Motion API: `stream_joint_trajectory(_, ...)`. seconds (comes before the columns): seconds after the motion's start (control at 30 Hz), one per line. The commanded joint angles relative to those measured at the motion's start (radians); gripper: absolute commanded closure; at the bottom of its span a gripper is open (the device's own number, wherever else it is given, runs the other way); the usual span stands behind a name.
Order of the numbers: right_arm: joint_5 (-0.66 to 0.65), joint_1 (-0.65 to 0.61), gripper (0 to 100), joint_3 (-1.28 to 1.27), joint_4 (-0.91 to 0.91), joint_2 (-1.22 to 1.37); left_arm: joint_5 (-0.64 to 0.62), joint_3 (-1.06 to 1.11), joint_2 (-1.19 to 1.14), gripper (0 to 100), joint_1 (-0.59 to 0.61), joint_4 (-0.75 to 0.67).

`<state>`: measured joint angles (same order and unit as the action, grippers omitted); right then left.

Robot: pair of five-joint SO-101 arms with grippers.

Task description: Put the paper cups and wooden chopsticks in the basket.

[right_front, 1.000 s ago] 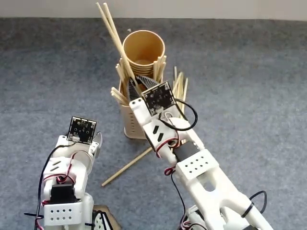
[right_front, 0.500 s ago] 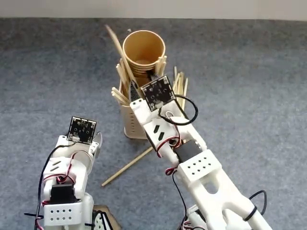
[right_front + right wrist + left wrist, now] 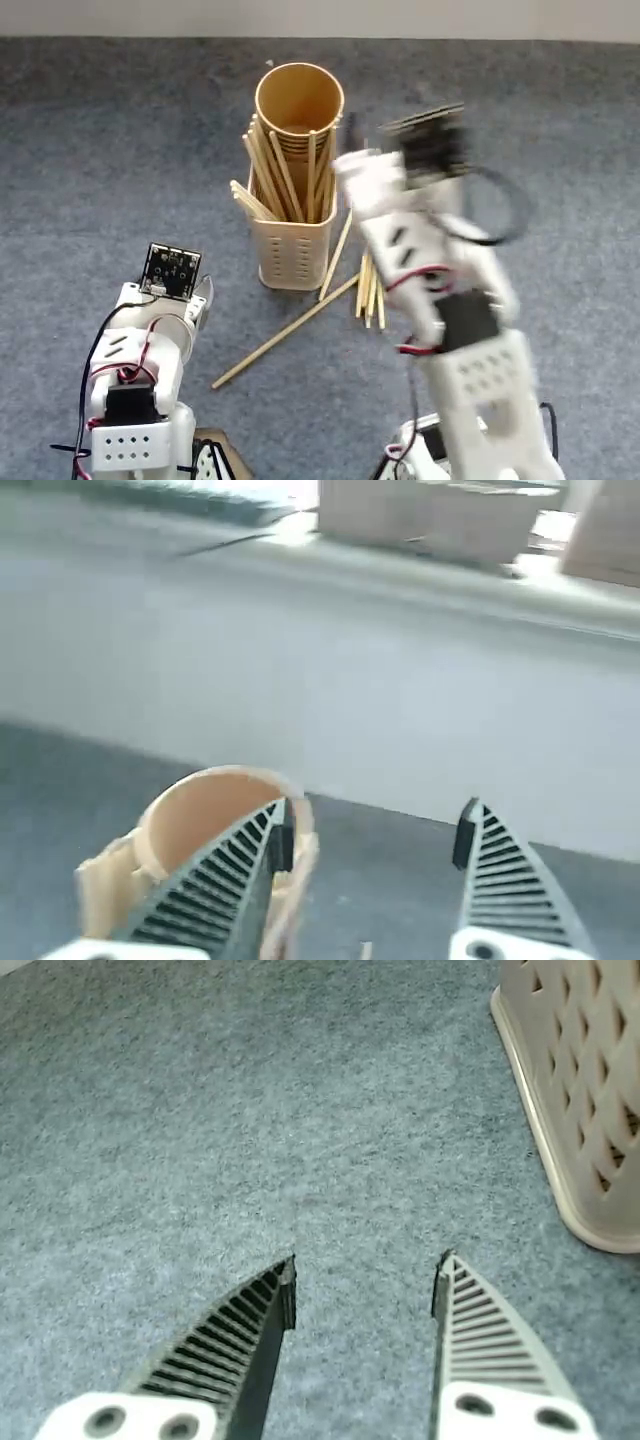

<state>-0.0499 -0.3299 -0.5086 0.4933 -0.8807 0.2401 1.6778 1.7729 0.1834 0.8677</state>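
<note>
Grey carpet [image 3: 110,140] with plenty of free floor, the basket upright in the middle, both grippers released.

Open carpet spreads wide on either side of the beige basket [image 3: 290,255], a tall perforated plastic tub, and a pale wall [image 3: 320,18] borders the far edge. Stacked paper cups [image 3: 299,100] stand in it, round rim up, with wooden chopsticks [image 3: 275,180] leaning around them. One loose stick [image 3: 285,335] slants across the carpet from the basket's foot, and a small bundle [image 3: 368,295] lies between the basket and the right arm [image 3: 440,290]. The left gripper [image 3: 365,1280] hangs over bare carpet near the basket's corner, ribbed fingers spread and empty. The right gripper [image 3: 370,830] is raised, jaws apart and empty, the cups' rim just behind one finger.
</note>
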Motion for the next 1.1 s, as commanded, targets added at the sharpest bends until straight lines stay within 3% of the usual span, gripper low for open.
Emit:
stream_joint_trajectory(0.0, 0.049, 0.119, 73.8, 0.223, 0.266, -0.031, 0.008, 0.019, 0.005, 75, -0.002, -0.003)
stream_joint_trajectory(0.07, 0.049, 0.157, 73.8, 0.202, 0.344, 0.028, 0.008, 0.019, 0.005, 75, -0.002, 0.000)
stream_joint_trajectory(0.23, 0.049, 0.183, 73.9, -0.007, 0.344, 0.343, 0.008, 0.019, 0.005, 75, -0.002, 0.000)
stream_joint_trajectory(0.43, 0.051, 0.094, 73.9, -0.035, 0.315, 0.656, 0.008, 0.019, 0.005, 75, -0.002, 0.002)
stream_joint_trajectory(0.77, 0.114, 0.065, 73.9, 0.035, 0.263, 0.905, 0.008, 0.019, 0.005, 75, -0.005, 0.002)
stream_joint_trajectory(0.87, 0.160, 0.068, 74.2, 0.028, 0.171, 0.920, 0.008, 0.019, 0.005, 75, -0.004, 0.002)
stream_joint_trajectory(1.07, 0.184, 0.064, 91.6, 0.027, 0.120, 0.924, 0.008, 0.019, 0.005, 75, -0.004, 0.002)
